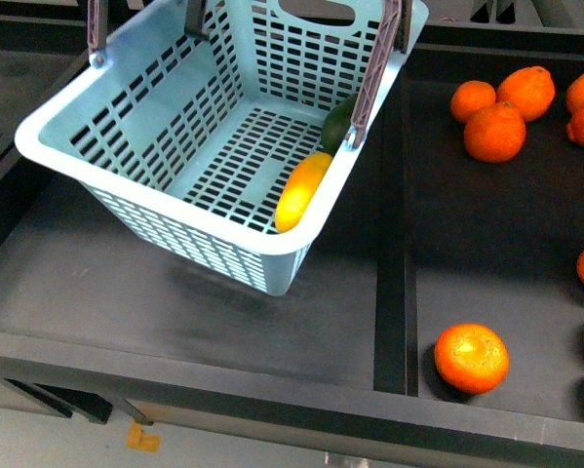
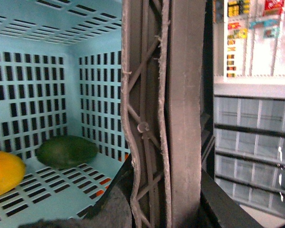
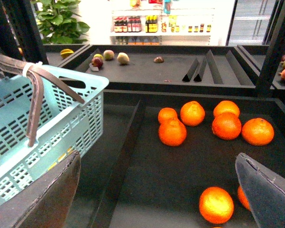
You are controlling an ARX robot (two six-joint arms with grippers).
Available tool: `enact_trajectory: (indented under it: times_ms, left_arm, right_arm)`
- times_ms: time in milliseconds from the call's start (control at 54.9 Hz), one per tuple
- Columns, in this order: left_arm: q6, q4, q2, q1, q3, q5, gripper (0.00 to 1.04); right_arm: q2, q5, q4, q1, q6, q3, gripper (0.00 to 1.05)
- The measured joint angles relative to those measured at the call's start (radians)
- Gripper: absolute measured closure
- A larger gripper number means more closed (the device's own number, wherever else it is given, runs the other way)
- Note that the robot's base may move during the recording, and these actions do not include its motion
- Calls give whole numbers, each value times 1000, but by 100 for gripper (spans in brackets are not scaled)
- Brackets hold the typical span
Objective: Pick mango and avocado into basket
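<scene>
The basket's handle [image 2: 166, 114] fills the left wrist view, apparently held by unseen left fingers; mango [image 1: 302, 190] and avocado [image 1: 338, 124] lie inside, right fingers [image 3: 156, 190] wide open, empty, so setting the basket [image 1: 155, 127] down likely remains.

The left gripper [image 2: 152, 209] is clamped on the brown-grey swing handle [image 2: 166, 114] of the light teal slotted plastic basket [image 2: 47, 95]. The right gripper [image 3: 156, 190] is held spread wide beside that basket.

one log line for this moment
mango: in basket | avocado: in basket | right tool: open, empty | left tool: at handle, state unclear
</scene>
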Motion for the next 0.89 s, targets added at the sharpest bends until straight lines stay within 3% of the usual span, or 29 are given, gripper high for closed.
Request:
enact_trajectory:
  times_ms: [237,692,838,892]
  left_arm:
    - [-122,-8,45,34,-88,-29,84]
    - [-212,-156,-111,65,-192,-113,7]
    - [-192,-270,-227,81,-251,-92,9]
    - [47,31,-271,98,-385,-43,19]
  right_arm:
    - [0,0,0,0,0,0,9]
    - [0,0,0,0,0,0,9]
    - [0,0,0,0,0,0,9]
    - [0,0,0,0,0,0,9]
